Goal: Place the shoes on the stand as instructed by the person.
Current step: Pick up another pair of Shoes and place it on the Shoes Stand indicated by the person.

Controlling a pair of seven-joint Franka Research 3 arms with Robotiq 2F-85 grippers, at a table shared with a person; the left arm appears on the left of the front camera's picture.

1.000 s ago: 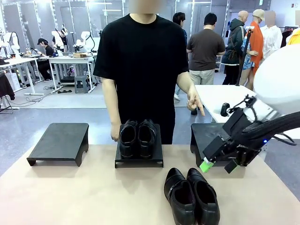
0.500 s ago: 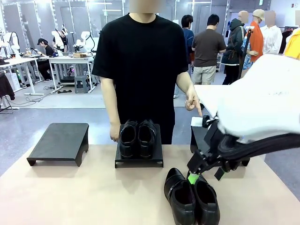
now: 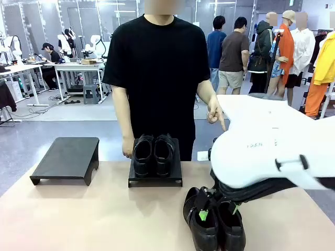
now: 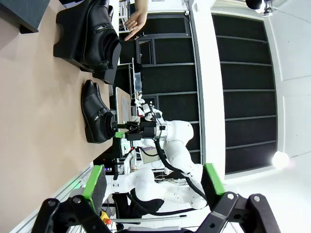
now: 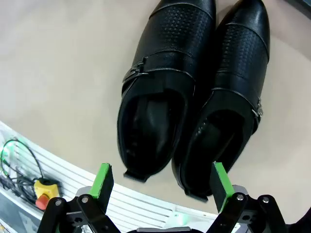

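Front view: bright, even overhead light. The tabletop [image 3: 78, 209] is uniformly lit, with a soft shadow under the left stand [image 3: 65, 154]. The white arm [image 3: 267, 151] close to the lens is slightly soft.
Left wrist view: strong wide-angle bending at the edges, flare around a lamp [image 4: 278, 158].
Right wrist view: sharp, with soft highlights on the glossy shoes [image 5: 167, 73].

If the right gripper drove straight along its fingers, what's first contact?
Most likely the shoes lying on the table: the open right gripper points down at the heel ends of the pair. How much gap remains is hard to judge.
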